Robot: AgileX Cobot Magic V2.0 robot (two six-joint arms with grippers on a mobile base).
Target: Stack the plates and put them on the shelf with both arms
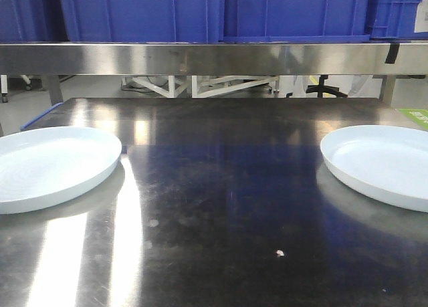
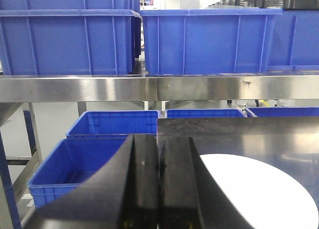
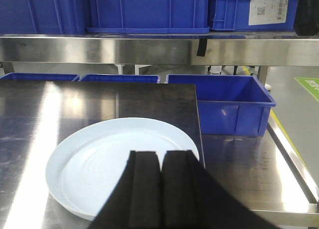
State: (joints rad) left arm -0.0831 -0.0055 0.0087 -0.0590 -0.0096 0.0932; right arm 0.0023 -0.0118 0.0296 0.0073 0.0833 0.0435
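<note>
A stainless-steel tabletop (image 1: 221, 207) fills the lower part of the front view, dark in the middle and streaked with bright reflections on the left. Above its far edge a steel shelf (image 1: 214, 58) is run across the full width. Large blue bins (image 1: 140, 13) are stood side by side on it. Further open blue crates (image 2: 79, 164) are seen lower down, beyond the tabletop's left edge, in the left wrist view.

Two pale blue-white plates are laid flat on the tabletop, well apart and not stacked. The left plate (image 1: 50, 165) is set at the left edge of the front view and the right plate (image 1: 384, 163) at the right edge. Both are cut off by the frame.

In the left wrist view the black left fingers (image 2: 145, 179) are pressed together along a thin seam, with nothing held between them. The left plate is seen just beyond them and to their right. In the right wrist view the black right fingers (image 3: 144, 189) are likewise drawn tight together and hold nothing. The near rim of the right plate is hidden behind them, but it is not touched.

A short strip of black tape (image 1: 392, 51) is stuck to the shelf's front face near its right end. A tiny white crumb (image 1: 280, 253) is left on the tabletop between the plates, nearer the camera.
</note>
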